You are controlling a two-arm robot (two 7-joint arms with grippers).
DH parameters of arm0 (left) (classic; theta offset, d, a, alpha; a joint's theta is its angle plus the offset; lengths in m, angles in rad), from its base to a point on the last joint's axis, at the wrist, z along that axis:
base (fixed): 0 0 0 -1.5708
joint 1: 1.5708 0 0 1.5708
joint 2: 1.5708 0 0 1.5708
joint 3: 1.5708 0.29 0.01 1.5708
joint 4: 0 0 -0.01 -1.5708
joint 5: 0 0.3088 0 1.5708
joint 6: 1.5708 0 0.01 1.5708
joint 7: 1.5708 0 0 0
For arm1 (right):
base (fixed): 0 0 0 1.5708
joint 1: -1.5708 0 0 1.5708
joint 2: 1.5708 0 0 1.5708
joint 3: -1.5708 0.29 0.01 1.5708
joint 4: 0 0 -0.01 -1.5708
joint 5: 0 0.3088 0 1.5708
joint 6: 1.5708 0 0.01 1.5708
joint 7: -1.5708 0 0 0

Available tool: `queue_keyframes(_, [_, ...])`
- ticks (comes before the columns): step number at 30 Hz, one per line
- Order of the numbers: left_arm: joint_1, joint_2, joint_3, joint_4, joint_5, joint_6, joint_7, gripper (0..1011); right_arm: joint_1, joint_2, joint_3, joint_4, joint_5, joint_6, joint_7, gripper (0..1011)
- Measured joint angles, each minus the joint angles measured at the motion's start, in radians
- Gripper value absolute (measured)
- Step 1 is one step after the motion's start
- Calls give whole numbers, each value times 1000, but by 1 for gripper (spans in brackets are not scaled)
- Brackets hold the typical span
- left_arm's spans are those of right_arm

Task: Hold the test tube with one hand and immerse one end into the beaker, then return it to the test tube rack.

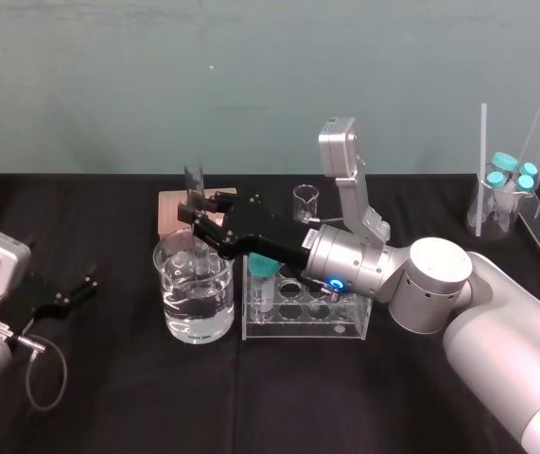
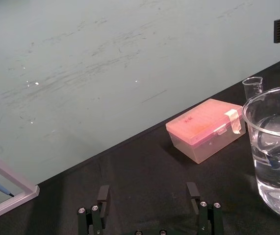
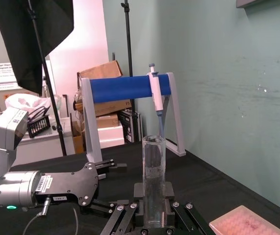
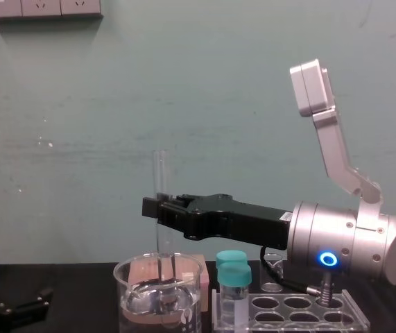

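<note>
My right gripper [image 4: 153, 207] is shut on the test tube [image 4: 160, 208], a long clear tube held upright. It stands over the large beaker [image 4: 157, 300] of water. The test tube [image 1: 195, 248] has its lower end down inside the beaker [image 1: 194, 307], below the water's surface. From the wrist, the tube [image 3: 153, 181] rises between the fingers of my right gripper [image 3: 153, 218]. The clear test tube rack [image 1: 345, 331] stands just right of the beaker, under my right wrist. My left gripper [image 1: 87, 289] rests open on the table at the left, empty [image 2: 148, 196].
A teal-capped vial [image 1: 263, 279] stands in the rack's near-left hole, close to the beaker. Behind the beaker lies a pink box [image 2: 206, 128], with a tiny beaker [image 1: 305, 201] nearby. More teal-capped vials [image 1: 511, 180] and clear stands sit at the back right. A pipette stand [image 3: 130, 88] is on my left.
</note>
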Motion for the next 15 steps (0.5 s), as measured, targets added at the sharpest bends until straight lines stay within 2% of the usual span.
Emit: queue_keyframes(15, [0,0,0,0,0,0,0,1000,-2,2,0,-3,4,0,-2,228])
